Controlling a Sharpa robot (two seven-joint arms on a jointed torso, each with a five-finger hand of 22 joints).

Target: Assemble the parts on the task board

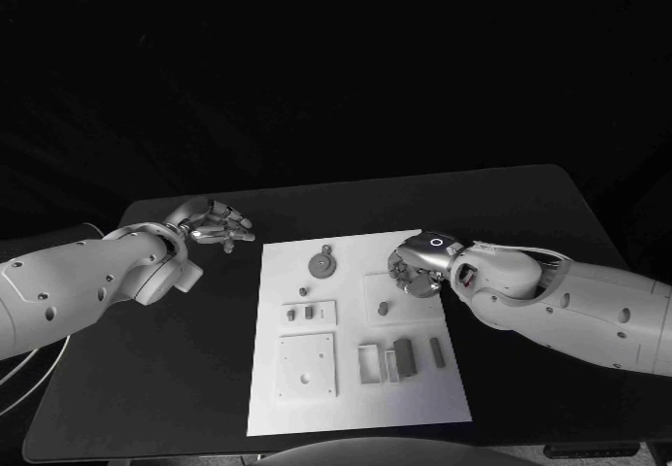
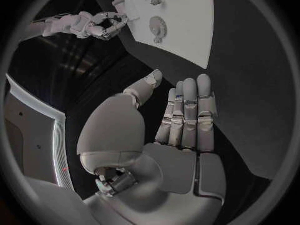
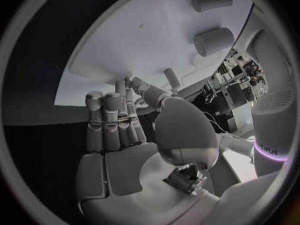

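Observation:
The white task board [image 1: 351,388] lies in the middle of the black table. On it I see a round disc part [image 1: 323,264], a small peg [image 1: 304,290], a small plate with pegs [image 1: 310,313], a square plate [image 1: 307,364], two open frames [image 1: 383,309] and several bars [image 1: 403,357]. My right hand [image 1: 418,264] hovers over the board's far right corner. Its fingers [image 3: 112,120] are curled with the thumb [image 3: 150,92] near them, and I see nothing between them. My left hand [image 1: 213,225] hangs over bare table off the board's far left corner, its fingers [image 2: 187,115] straight and holding nothing.
Black tabletop [image 1: 168,379] surrounds the board on every side, with wide room to the left and right of it. Two stubby cylinders [image 3: 212,40] lie on their sides on the board [image 3: 144,30] in the right wrist view. The table's front edge runs just below the board.

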